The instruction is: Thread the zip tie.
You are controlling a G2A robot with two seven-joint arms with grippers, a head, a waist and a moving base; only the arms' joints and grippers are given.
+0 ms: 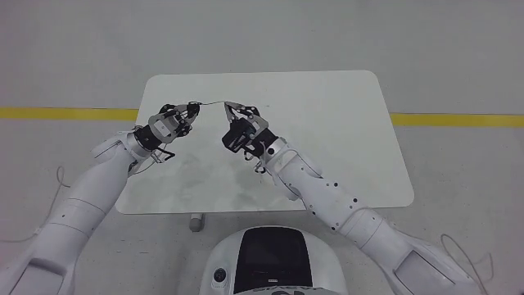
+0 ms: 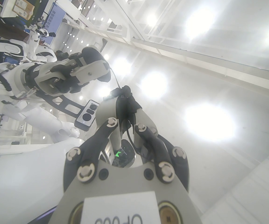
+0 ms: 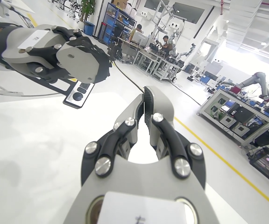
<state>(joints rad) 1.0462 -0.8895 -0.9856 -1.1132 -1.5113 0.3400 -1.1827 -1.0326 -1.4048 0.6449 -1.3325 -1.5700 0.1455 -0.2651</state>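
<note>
both claws are hovering above the white table (image 1: 344, 131), near its far edge, facing each other and just apart. the left claw (image 2: 122, 94) is pinching one end of the zip tie (image 3: 128, 78), its fingers closed tight on it. the right claw (image 3: 144, 94) is clamping the other end, pads pressed together with the thin black strand coming out at the tip. the tie is spanning the gap between them in the air, slightly bowed. we cannot tell which end is the head, nor whether the tail is already through it.

risks, as we are judging them: the strand is thin and each grip is only at the fingertips, so pulling apart could be dragging an end loose and dropping the tie. pushing together could be buckling it sideways, or knocking the claws into each other.

the tie is lying in no container; the claws alone are holding it.
</note>
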